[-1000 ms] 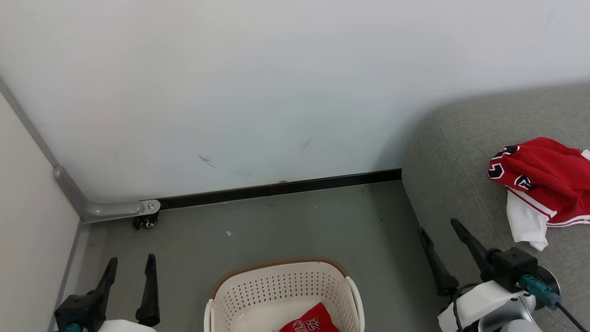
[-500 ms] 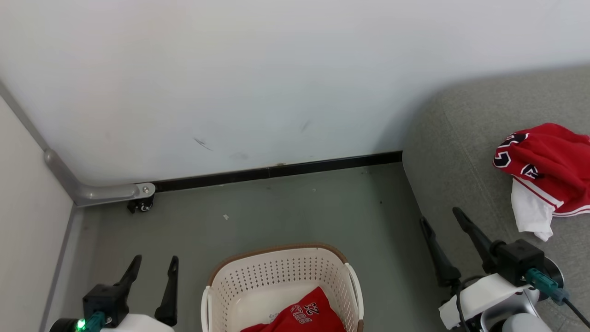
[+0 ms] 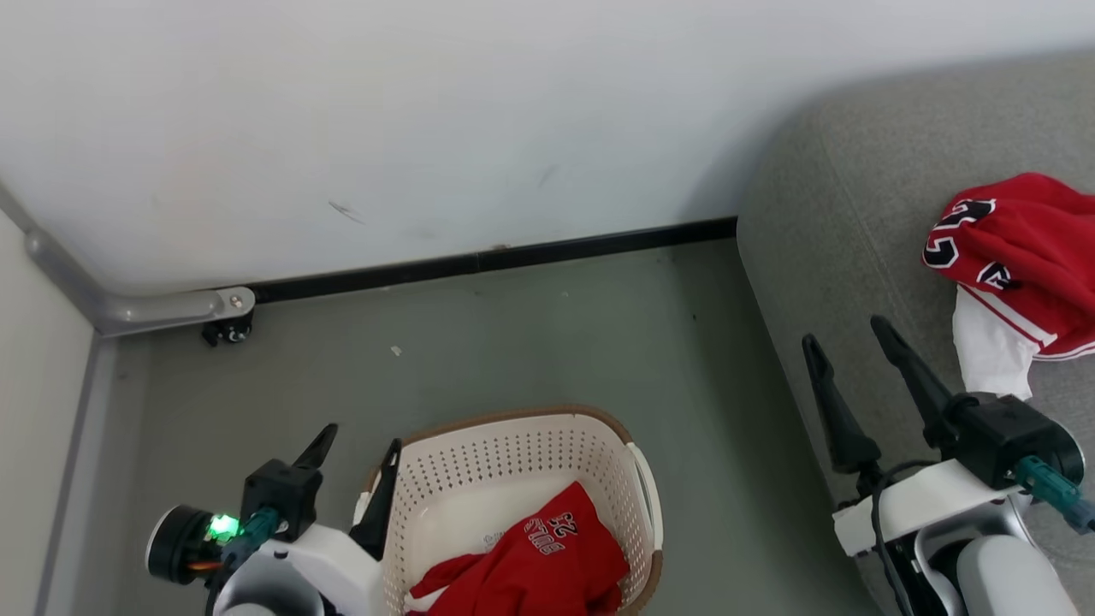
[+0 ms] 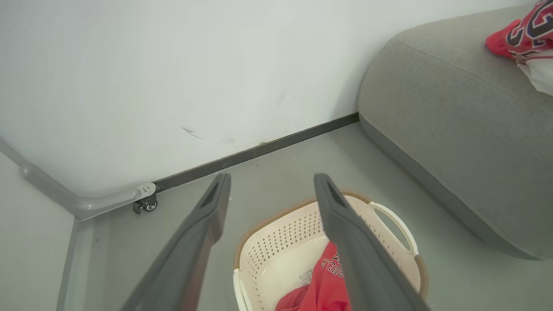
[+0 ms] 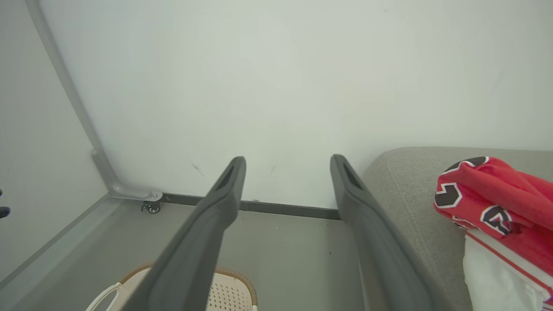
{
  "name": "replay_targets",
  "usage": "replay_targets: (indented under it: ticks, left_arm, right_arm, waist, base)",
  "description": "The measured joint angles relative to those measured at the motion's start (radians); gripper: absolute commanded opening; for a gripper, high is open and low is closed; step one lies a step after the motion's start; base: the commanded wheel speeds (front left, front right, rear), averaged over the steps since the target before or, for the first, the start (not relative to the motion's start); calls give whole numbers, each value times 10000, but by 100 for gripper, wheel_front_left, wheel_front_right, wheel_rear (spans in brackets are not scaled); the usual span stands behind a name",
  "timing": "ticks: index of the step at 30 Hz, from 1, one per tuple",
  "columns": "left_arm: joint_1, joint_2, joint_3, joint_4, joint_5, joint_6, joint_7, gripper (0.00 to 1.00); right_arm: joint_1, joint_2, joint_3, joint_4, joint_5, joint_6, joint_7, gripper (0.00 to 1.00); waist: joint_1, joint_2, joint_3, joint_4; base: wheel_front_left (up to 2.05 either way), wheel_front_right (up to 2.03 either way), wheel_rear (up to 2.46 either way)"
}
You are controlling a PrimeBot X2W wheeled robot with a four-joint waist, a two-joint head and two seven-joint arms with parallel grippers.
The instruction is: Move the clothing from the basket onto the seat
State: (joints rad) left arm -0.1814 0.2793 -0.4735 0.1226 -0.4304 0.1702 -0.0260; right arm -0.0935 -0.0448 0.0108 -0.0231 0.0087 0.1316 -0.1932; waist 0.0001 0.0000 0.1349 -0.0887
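A red garment point(image 3: 539, 565) with "BULLS 23" lettering lies in the cream-white basket point(image 3: 513, 453) on the floor, also visible as the red garment point(image 4: 324, 285) inside the basket point(image 4: 389, 220) in the left wrist view. My left gripper point(image 3: 359, 445) is open, one finger at the basket's left rim, empty. A second red garment point(image 3: 1018, 248) with white lining rests on the grey sofa point(image 3: 847, 214); the right wrist view shows this garment point(image 5: 497, 198) on the sofa point(image 5: 406, 190). My right gripper point(image 3: 847, 334) is open and empty, over the sofa's left edge, left of that garment.
A white wall point(image 3: 428, 111) with a black baseboard point(image 3: 479, 261) stands behind. A grey metal frame leg with a small caster point(image 3: 224, 329) sits in the left corner. Grey floor point(image 3: 556, 342) lies between basket, wall and sofa.
The head camera has tilted down, shifting the whole picture upward. My left gripper has swung right to the basket's left rim. My right gripper sits higher in the view, still open.
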Motion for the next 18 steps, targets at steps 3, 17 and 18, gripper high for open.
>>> replay_targets:
  ticks: [3,17,18]
  left_arm:
    - [-336,-46,-215,305,102,-161,176,100]
    - [-1526,-228,-970,1634,679,-723,717,100]
    - [-1615,-215,-1062,1758,750,-780,775,100]
  right_arm:
    - [-175,0,-8,-180,0,0,29,100]
    - [-1253,-2,-81,-884,6,0,190,100]
    - [-1349,-2,-69,-928,6,0,205,100]
  waist:
    - [0,0,282,-71]
    - [0,0,1712,-402]
    - [0,0,1834,-429]
  base:
    - [0,0,0]
    - [0,0,0]
    - [0,0,0]
